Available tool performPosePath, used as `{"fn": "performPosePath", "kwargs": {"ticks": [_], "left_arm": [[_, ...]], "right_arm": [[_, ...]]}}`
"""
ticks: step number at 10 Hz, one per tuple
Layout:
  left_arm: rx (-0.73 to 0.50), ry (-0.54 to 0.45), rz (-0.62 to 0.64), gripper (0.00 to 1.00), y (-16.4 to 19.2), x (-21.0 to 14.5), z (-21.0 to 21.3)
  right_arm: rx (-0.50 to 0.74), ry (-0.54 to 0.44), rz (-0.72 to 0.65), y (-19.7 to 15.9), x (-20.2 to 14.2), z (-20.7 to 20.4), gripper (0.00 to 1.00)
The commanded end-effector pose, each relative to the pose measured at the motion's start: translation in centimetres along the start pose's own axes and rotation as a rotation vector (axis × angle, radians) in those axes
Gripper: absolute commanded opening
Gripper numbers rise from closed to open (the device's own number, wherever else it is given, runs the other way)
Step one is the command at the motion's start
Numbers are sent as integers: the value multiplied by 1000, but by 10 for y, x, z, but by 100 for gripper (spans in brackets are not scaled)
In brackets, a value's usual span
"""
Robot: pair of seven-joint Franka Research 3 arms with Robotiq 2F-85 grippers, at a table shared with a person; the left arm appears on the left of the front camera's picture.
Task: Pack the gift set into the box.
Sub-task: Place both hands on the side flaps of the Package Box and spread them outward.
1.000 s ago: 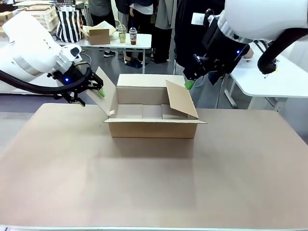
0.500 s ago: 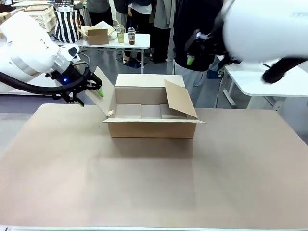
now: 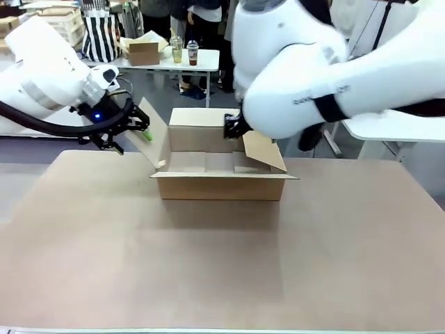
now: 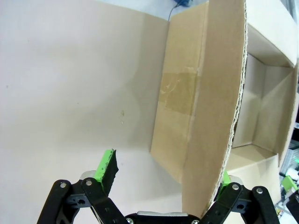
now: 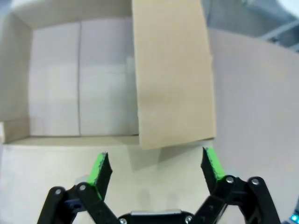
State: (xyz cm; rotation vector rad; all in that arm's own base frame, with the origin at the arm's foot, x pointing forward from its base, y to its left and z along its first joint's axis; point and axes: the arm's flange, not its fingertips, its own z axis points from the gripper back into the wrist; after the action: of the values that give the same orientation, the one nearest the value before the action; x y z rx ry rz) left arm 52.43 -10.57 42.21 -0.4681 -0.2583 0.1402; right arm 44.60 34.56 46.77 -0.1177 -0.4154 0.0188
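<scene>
Between my left fingers: the raised side flap (image 4: 205,93) of the box (image 4: 261,107) stands edge-on in the gap of my left gripper (image 4: 167,167). It is close against one green pad, which it half hides, and well apart from the other of the pads (image 4: 105,165). I cannot tell whether it touches. The jaws are spread wide and clamp nothing.
Under my right fingers: my right gripper (image 5: 155,168) hangs above the box's opening, fingertips (image 5: 99,169) far apart, holding nothing. Below them lie an inward-leaning flap (image 5: 170,70) and the box's bare cardboard floor.
Count, near: one box; two grippers, both mine.
Count, far: two drink cups (image 3: 183,50), one smaller cardboard box (image 3: 142,50), one striped bag (image 3: 101,35).
Box's place: it sits toward the far middle of the table (image 3: 208,264), between my two arms.
Surface: plain brown tabletop, flat and matte.
Room: white tables beyond the far edge, with several people standing among them.
</scene>
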Motion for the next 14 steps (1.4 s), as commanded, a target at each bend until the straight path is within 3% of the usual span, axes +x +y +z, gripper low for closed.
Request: {"fn": "performPosePath", "kwargs": {"ticks": [1,2,3,4,6,8,11,14], "left_arm": [[12,8,8,100,-2,-1,3],[12,8,8,100,-2,-1,3],[12,8,8,100,-2,-1,3],[12,8,8,100,-2,-1,3],[12,8,8,100,-2,-1,3],[12,8,8,100,-2,-1,3],[12,8,8,100,-2,-1,3],[12,8,8,100,-2,-1,3]], "right_arm": [[14,-100,-68,-15,-7,30,100],[0,0,0,0,0,0,100],[-133,10,-80,10,9,3,100],[-160,36,-61,21,23,-7,100],[-215,6,-28,36,49,-24,100],[-191,36,-11,46,59,-42,100],[-298,15,12,58,70,-70,100],[-420,3,1,47,67,-77,100]]}}
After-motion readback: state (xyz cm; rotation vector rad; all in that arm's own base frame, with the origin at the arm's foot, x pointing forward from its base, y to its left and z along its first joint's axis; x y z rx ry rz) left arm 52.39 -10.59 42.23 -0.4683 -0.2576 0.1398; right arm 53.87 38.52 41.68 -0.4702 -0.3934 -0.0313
